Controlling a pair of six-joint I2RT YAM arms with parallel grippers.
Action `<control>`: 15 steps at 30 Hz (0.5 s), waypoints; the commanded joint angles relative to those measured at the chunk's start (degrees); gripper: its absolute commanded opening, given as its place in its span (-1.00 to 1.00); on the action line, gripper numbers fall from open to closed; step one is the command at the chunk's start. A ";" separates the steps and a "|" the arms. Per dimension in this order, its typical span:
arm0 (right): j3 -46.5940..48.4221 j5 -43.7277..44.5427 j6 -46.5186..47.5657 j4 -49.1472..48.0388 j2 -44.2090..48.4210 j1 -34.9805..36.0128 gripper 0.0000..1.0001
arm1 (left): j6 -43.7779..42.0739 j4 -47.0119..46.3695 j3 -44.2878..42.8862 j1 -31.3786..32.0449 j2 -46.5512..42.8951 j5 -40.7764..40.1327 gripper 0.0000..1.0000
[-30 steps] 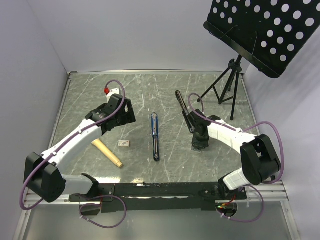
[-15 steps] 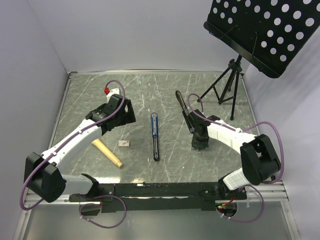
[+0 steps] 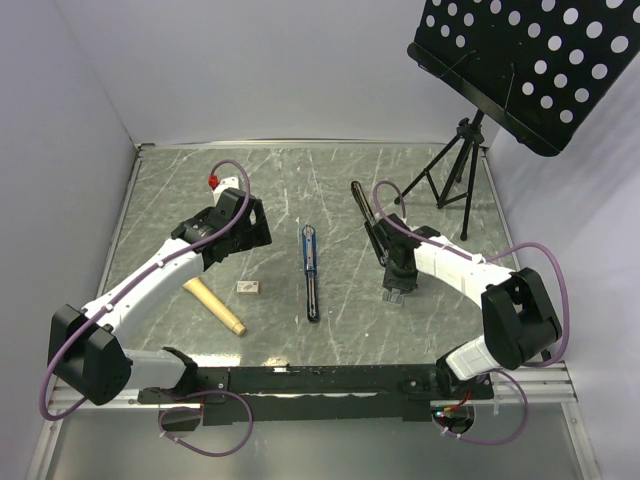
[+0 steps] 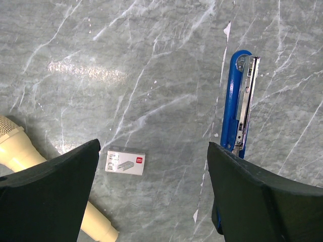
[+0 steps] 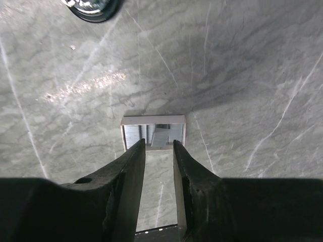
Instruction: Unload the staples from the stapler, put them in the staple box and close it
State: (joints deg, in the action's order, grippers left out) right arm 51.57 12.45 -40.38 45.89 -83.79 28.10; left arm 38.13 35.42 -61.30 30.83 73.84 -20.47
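stapler (image 4: 237,108) lies flat on the grey marble table (image 3: 270,190) near its middle, swung open into one long line; in the overhead view its blue end points to 12 o'clock and its dark end to 6 o'clock; in the left wrist view the silvery rail shows along the blue arm, but whether any staples sit in it is too fine to make out, and the lower part is hidden behind the dark finger at 4 o'clock; left gripper (image 4: 154,147) hangs above the table at about 9 o'clock from the stapler, its claw spread wide and holding nothing; between its fingers lies a small white staple packet (image 4: 125,163), apart from both; a pale wooden handle (image 4: 15,143) is cut off at 8 o'clock by the frame edge and by the left finger.

right gripper (image 5: 159,143) is at 3 o'clock from the stapler, well apart from it, pointing down at a little white open box (image 5: 154,120); its claw stands narrow, a thin slot with the box's near edge and marble seen in it and nothing gripped; the fingertips cover part of the near edge of the box, so whether they touch it cannot be told; grey staples (image 5: 132,136) lie inside, partly masked by the tips.

a black stapler (image 3: 366,218) lies at 12 o'clock from the right gripper, its near end hidden by the arm; a dark round object (image 5: 93,7) is cut by the top edge of the right wrist view, unidentifiable; a perforated music stand (image 3: 520,60) at 1 o'clock runs off the frame.
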 commanded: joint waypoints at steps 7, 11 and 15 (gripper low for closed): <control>2.04 1.70 1.18 -1.15 -1.99 0.20 -0.20 | -0.95 -0.18 0.13 0.11 -1.33 -0.89 0.84; 1.60 1.61 1.80 -2.82 -2.52 0.12 -0.22 | -0.95 0.00 -0.05 0.11 -1.25 -0.98 0.84; 2.13 1.96 2.32 -3.17 -3.57 0.12 -0.24 | -0.95 0.00 0.04 0.02 -1.16 -1.06 0.84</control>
State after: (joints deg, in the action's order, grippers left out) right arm 52.21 12.67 -39.03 43.79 -86.54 28.10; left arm 38.11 35.42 -61.30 30.83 73.84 -20.49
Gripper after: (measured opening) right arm 0.383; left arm 0.919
